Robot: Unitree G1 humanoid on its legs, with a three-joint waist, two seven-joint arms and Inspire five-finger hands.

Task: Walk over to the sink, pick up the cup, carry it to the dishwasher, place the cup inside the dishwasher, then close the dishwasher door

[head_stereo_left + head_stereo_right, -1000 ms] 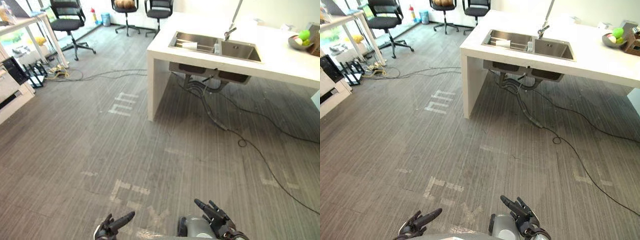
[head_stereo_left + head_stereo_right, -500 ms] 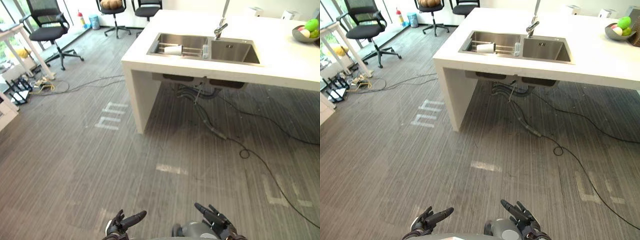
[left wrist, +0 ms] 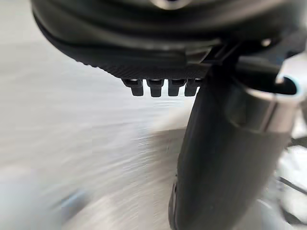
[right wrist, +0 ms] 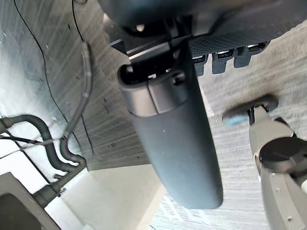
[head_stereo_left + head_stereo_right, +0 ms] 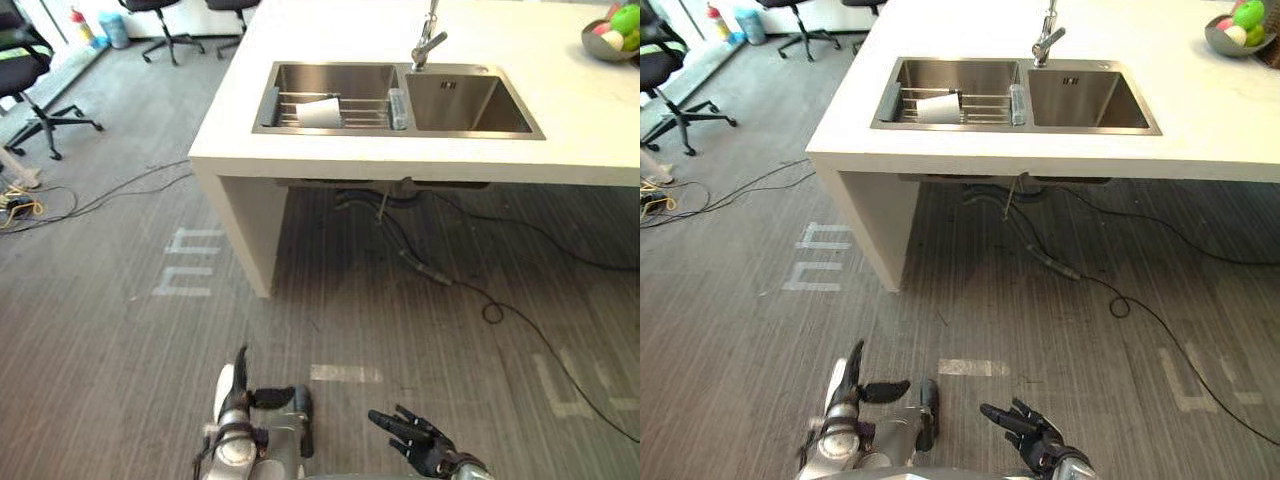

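**A:** Where is the cup to be found?

**B:** A white cup is seen lying on its side on a wire rack in the left basin of a stainless-steel double sink, in the upper middle of the head views. It is touched by neither hand.

**A:** What is set around it?

**B:** The sink is let into a white counter. A chrome tap stands at the sink's far rim, and a grey bowl of coloured fruit is placed at the upper right corner. Dark hoses and cables are hung under the counter and trail onto the grey striped floor. A black office chair is seen at the upper left.

**A:** How are the hands held?

**B:** Both are kept low at the bottom edge, well apart from the counter. The left hand is held with straight fingers and its black thumb pointing to the right. The right hand is spread. Nothing is carried by either.

**A:** How far along is the task judged to be?

**B:** The walk to the sink is judged well advanced but not finished, since bare floor lies between the hands and the counter. The cup has not yet been picked up. Carrying it, placing it in the dishwasher and closing the door are all left to be done.
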